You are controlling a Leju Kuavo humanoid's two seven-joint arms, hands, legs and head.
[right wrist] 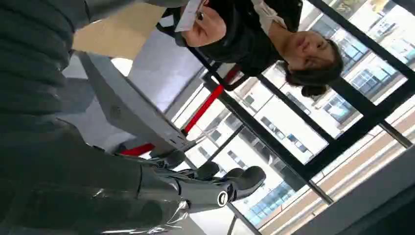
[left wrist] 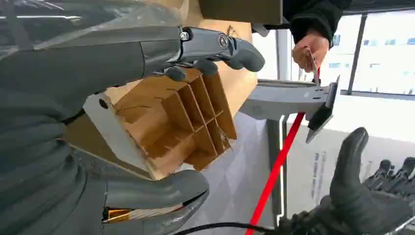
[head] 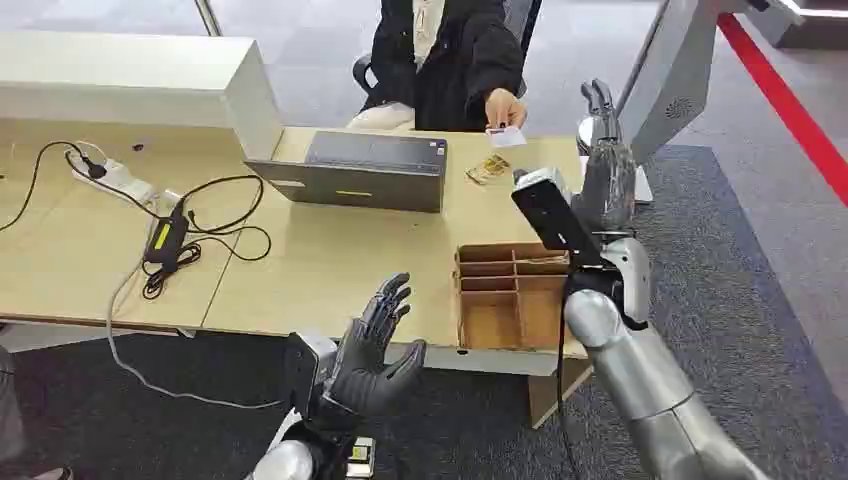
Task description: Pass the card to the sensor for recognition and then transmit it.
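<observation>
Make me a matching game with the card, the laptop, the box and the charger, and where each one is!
Things:
1. card
2. laptop
3. box
4. charger

Places:
A. at the table's near edge, by the right arm
B. in the person's hand
C. on the table's left part, among black cables
D. mid-table, in front of the person

Pairs: 1-B, 2-D, 3-A, 4-C

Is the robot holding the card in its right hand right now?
No, the card is held by the person's hand across the table, while the right hand is raised nearby with nothing in it.
</observation>
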